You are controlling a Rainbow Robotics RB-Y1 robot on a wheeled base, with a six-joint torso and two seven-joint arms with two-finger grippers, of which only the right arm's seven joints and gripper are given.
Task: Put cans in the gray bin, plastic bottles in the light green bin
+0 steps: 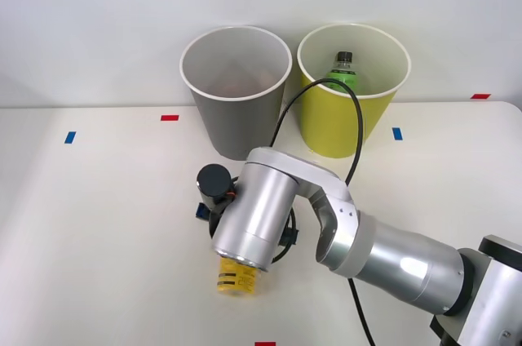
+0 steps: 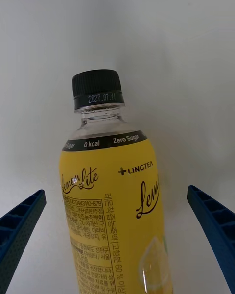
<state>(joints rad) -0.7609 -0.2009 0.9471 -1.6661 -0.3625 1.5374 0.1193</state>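
Scene: We are looking down at a white tabletop (image 1: 98, 224) with two tall bins standing side by side at its far edge, toward twelve o'clock.
Gray bin: The gray bin (image 1: 236, 109) is standing at about eleven o'clock from the arm, with something brownish lying inside that we cannot make out.
Light green bin: The light green bin (image 1: 352, 117) is standing just beside it at about one o'clock, and a green-label bottle (image 1: 343, 71) with a black cap is already sitting upright inside.
Yellow bottle: The yellow-label bottle (image 2: 115, 210) is lying on the tabletop near the front edge, at about six o'clock from the gray bin, with most of it hidden under the arm in the front view; its black cap (image 2: 97, 88) is showing in the wrist view.
Right hand: Our right hand (image 2: 117, 245) is spread wide, one blue ribbed finger on either side of the bottle with clear gaps, gripping nothing.
Step in hand: We judge that we are lining up to grasp the yellow bottle, the one bottle not yet binned.
Next move: It seems to call for closing both fingers on the labelled body, lifting, then carrying it toward one o'clock over the light green bin's white rim, avoiding the gray bin.
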